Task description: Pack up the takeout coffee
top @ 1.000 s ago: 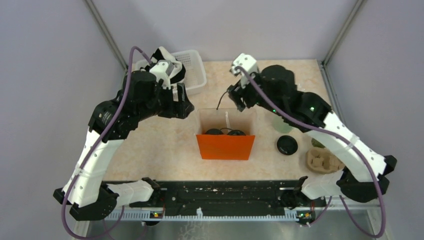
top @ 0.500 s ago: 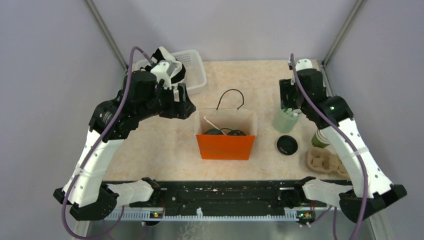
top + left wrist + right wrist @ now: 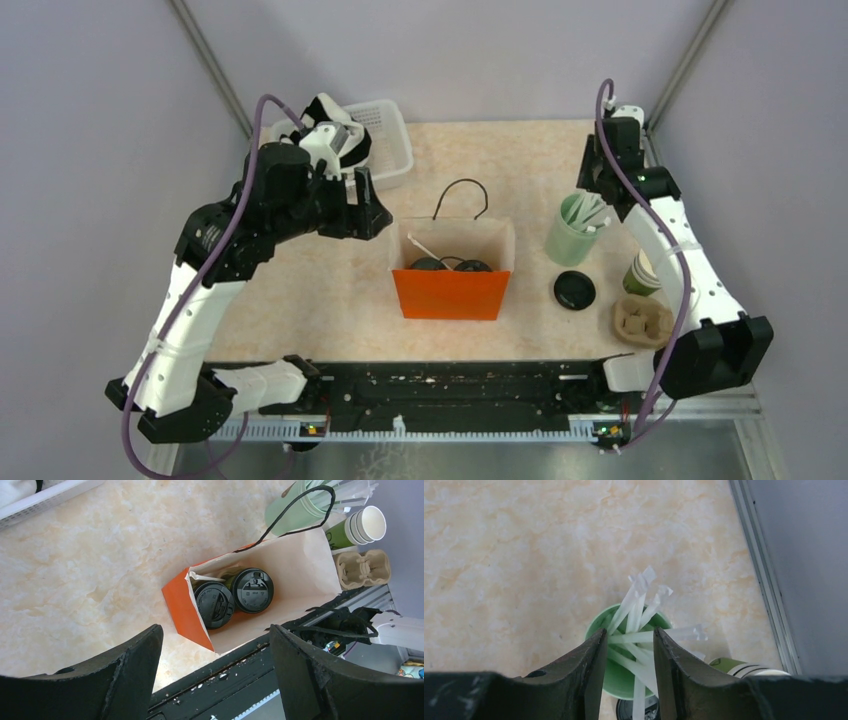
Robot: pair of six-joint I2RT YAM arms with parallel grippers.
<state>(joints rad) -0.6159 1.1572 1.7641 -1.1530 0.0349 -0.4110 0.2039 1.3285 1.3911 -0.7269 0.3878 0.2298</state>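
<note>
Two takeout coffee cups with black lids [image 3: 428, 264] [image 3: 472, 266] stand side by side inside the open orange paper bag [image 3: 450, 294]. The left wrist view looks down on both lids [image 3: 215, 605] [image 3: 253, 590], with a white straw [image 3: 420, 245] lying in the bag beside them. My left gripper [image 3: 366, 208] [image 3: 215, 628] hovers left of the bag, open and empty. My right gripper [image 3: 597, 200] [image 3: 629, 630] hangs over the mint tumbler [image 3: 566, 242] [image 3: 624, 677] of white straws. Its jaws stand narrowly apart with straws beyond their tips, none clearly gripped.
A white basket [image 3: 388, 135] sits at the back left. Right of the bag lie a loose black lid [image 3: 574, 290], a stack of green cups [image 3: 640, 275] [image 3: 367, 525] and a cardboard cup carrier [image 3: 640, 322] [image 3: 362, 567]. The frame post stands close behind the right arm.
My right arm swung from above the bag rightward to the tumbler of straws, and its jaws narrowed. A straw now lies in the bag. The left arm has not moved.
</note>
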